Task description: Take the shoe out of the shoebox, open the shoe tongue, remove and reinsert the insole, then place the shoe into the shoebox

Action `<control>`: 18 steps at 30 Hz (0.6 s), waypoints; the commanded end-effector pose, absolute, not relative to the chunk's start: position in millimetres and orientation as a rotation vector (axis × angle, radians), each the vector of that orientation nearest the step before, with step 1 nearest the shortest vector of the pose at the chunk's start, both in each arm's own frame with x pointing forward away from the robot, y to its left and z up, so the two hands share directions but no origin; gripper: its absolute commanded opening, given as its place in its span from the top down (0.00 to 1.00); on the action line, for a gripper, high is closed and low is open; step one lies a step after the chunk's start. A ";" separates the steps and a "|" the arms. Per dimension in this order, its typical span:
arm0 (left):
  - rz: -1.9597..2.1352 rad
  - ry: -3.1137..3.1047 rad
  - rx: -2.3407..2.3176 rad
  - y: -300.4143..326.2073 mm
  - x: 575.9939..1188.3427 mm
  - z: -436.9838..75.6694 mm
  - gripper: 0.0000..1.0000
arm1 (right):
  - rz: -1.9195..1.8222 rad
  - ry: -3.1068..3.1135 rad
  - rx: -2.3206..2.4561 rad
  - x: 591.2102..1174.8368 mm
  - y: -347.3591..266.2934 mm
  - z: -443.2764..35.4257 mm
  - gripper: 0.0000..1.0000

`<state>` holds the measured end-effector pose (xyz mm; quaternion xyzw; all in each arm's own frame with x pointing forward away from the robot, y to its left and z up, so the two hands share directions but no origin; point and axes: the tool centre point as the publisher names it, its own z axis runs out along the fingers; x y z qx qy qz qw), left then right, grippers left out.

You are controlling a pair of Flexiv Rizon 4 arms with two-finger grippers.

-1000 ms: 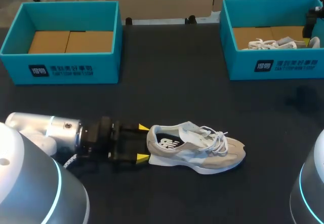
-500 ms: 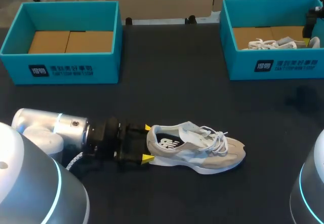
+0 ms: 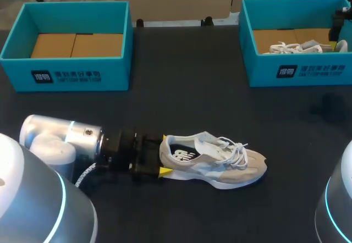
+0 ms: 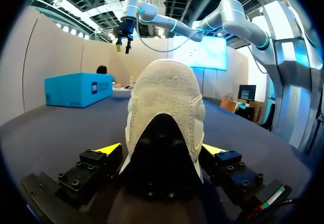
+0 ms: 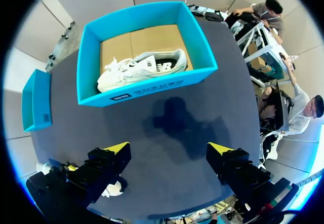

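Now our left gripper [image 3: 163, 155] sits further forward, jaws spread around beige sneaker [image 3: 214, 163] heel, unclamped; grasp likely next. Right gripper [image 5: 168, 148] released, empty.

The left arm [image 3: 60, 138] and right arm [image 3: 338, 199] are cased in smooth silver-grey rounded shells edged with thin glowing cyan rings, and a white cable [image 3: 82, 174] is looped under the left arm's black wrist. The left gripper [image 4: 161, 149] and right gripper [image 5: 167, 147] are built of black blocky mounts studded with small screws, tipped with bright yellow wedges and marked with a red-and-green stripe.
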<state>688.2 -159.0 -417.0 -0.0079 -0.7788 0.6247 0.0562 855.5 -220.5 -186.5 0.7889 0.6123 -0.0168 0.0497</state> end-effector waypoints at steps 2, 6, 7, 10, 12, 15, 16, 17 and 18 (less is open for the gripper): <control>1.886 -2.355 -0.052 -161.9 688.0 -419.8 0.00 | -0.050 1.865 2.403 855.1 -220.6 -186.6 0.00; 1.879 -2.355 -0.057 -162.8 688.4 -421.1 0.00 | -0.050 1.865 2.403 855.1 -220.6 -186.6 0.00; 1.877 -2.356 -0.055 -163.2 688.6 -421.6 0.00 | -0.050 1.865 2.403 855.1 -220.6 -186.6 0.00; 1.879 -2.355 -0.047 -165.1 689.0 -421.7 0.00 | -0.050 1.865 2.403 855.1 -220.6 -186.6 0.00; 1.884 -2.348 -0.047 -167.3 688.7 -420.8 0.00 | -0.050 1.865 2.403 855.1 -220.6 -186.6 0.00; 1.886 -2.341 -0.056 -169.9 687.6 -419.6 0.00 | -0.050 1.865 2.403 855.1 -220.6 -186.6 0.00; 1.888 -2.337 -0.060 -170.7 687.4 -419.3 0.00 | -0.050 1.865 2.403 855.1 -220.6 -186.6 0.00; 1.890 -2.335 -0.063 -171.5 687.0 -418.9 0.00 | -0.050 1.865 2.403 855.1 -220.6 -186.6 0.00; 1.891 -2.332 -0.067 -172.0 686.8 -418.7 0.00 | -0.050 1.865 2.403 855.1 -220.6 -186.6 0.00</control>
